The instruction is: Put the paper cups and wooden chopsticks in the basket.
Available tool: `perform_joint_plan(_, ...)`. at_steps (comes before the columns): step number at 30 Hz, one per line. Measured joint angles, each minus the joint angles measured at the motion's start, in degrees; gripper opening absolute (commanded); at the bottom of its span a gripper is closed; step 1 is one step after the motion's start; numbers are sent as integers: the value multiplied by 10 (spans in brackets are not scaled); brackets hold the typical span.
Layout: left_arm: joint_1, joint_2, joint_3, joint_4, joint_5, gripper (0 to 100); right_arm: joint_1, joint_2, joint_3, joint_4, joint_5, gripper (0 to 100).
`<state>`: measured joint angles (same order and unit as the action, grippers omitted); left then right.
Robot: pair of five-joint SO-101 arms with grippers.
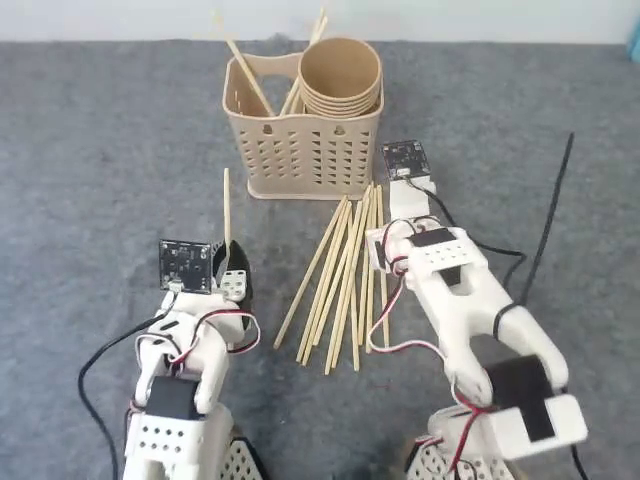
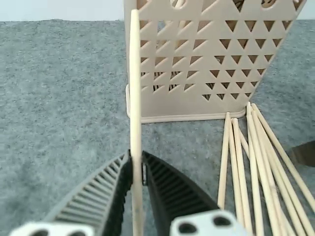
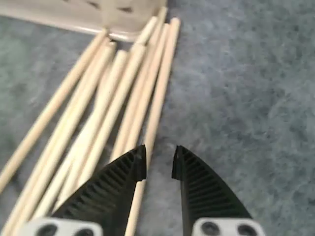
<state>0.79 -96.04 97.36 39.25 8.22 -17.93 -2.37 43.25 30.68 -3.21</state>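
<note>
A pale wooden chopstick (image 2: 134,98) stands upright, clamped low in the left claw (image 2: 137,169), on the near side of the beige perforated basket (image 1: 300,150) holding stacked brown paper cups (image 1: 340,65). Pinched so low, it may swivel and hit the rim. The right claw (image 3: 158,162), slightly apart, hangs over loose chopsticks (image 1: 345,270).

robot workbench: grey felt mat (image 1: 90,150), white wall (image 1: 120,18).

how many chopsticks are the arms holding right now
1: a chopstick stands upright, clamped in the left tool, in front of the basket. The right tool holds none.
</note>
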Motion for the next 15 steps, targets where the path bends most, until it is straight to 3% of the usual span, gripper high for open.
perform_joint_plan(15, 0, -3, 0, 1, 0, 11, -4, 25, -20, -11, 10, 96)
